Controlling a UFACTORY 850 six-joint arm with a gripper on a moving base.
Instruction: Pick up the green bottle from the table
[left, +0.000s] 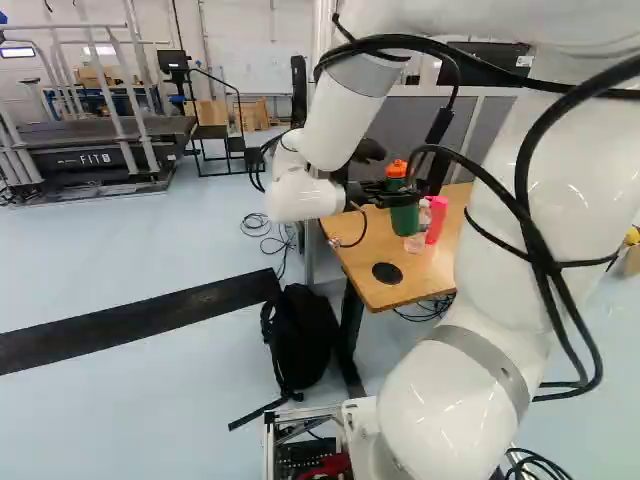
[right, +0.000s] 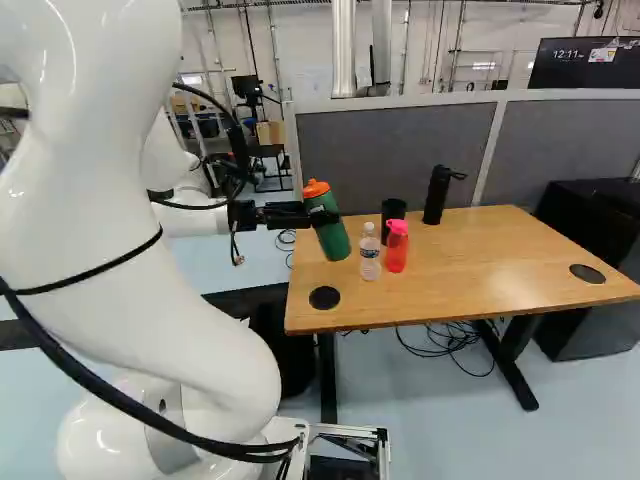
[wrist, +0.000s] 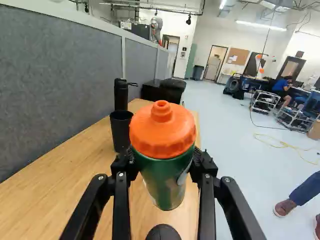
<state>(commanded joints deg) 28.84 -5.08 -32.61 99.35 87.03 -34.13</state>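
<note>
Between the fingers (right: 293, 213), which grip it from both sides, leans the green bottle (right: 333, 238).

Table (right: 480, 255), wooden top, dark legs — bearing one clear bottle (right: 369, 255); just beside it, one red bottle (right: 397, 250), pink cap; one black cup (right: 393, 212); one tall black bottle (right: 437, 195); two round black discs (right: 324, 297), well apart.
</note>
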